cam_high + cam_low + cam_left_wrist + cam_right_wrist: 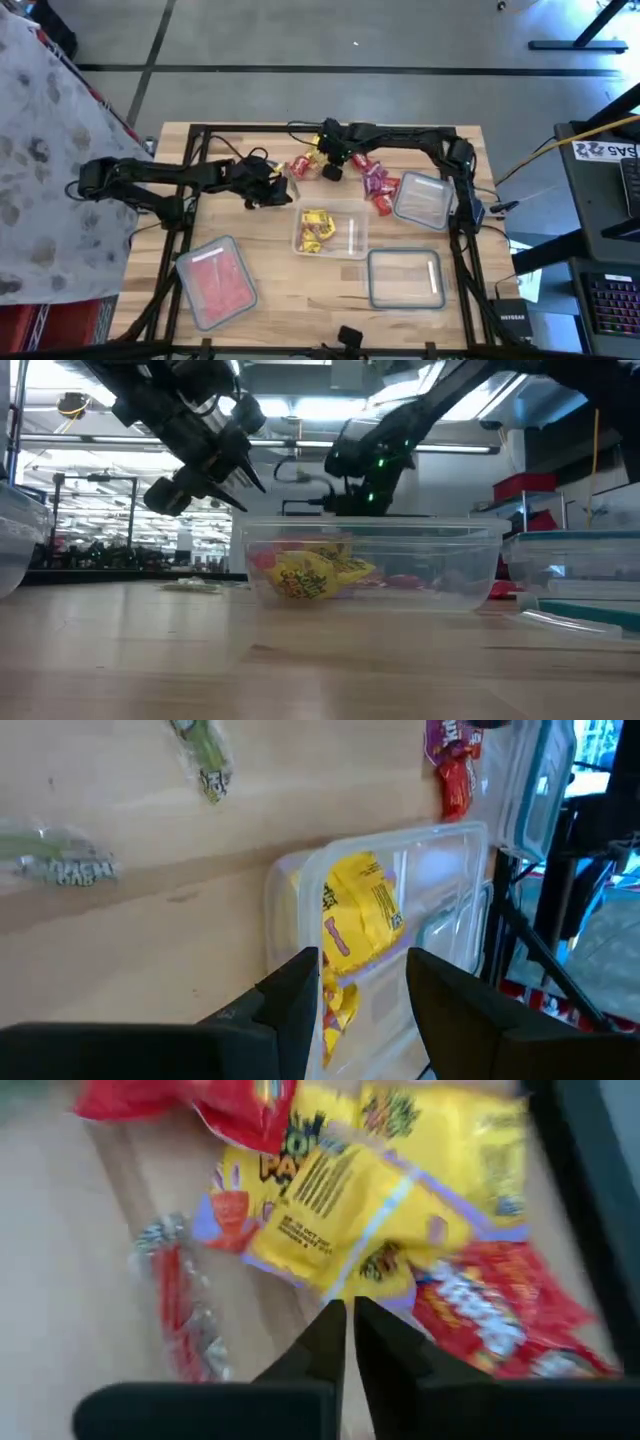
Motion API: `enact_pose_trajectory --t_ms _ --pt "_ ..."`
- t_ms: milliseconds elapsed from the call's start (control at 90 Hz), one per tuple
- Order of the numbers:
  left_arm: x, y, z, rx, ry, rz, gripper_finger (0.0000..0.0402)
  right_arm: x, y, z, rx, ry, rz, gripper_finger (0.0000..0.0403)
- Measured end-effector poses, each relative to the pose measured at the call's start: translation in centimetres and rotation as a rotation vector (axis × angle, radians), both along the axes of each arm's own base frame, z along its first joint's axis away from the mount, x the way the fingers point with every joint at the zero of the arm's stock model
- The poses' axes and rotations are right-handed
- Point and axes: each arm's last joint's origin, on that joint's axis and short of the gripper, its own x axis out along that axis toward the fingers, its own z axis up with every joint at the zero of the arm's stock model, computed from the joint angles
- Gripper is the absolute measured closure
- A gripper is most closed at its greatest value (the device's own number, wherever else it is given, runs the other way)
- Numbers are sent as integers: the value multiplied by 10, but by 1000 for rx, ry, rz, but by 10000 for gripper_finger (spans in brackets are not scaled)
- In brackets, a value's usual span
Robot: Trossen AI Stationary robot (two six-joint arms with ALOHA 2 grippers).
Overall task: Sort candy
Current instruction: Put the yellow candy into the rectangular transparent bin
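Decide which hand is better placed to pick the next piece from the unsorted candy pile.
Right. The right hand hovers directly over the candy pile, fingers nearly shut. The left hand sits open beside the middle container, away from the pile.

The desk is pale wood, smooth with a faint grain. The containers are clear, glossy plastic. The candy sits in shiny, crinkled wrappers, yellow and red, a few of clear film. Both end effectors have matt black fingers. A speckled cloth lies beside the desk.
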Motion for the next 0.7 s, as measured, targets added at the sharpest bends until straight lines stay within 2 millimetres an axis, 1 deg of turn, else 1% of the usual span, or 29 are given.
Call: enact_pose_trajectory --t_ms 144,211,278,378,467,611,700 --pt "0 8 2 29 -29 -43 265 -11 6 42 -24 -84 -11 400" --pt "-2 13 3 67 -51 -125 265 -14 11 57 -21 -135 -46 402" --pt "-4 18 3 86 -77 -246 265 -16 12 65 7 -184 -123 401" --pt "-8 21 3 79 -142 -435 265 -12 15 67 96 -257 -281 398" --pt "-12 17 2 59 -166 -571 265 -4 18 63 168 -318 -363 398" --pt "-21 2 2 0 -114 -655 265 11 28 49 235 -357 -420 398" --pt "-26 -7 7 34 -96 -685 265 20 32 43 249 -380 -401 391"
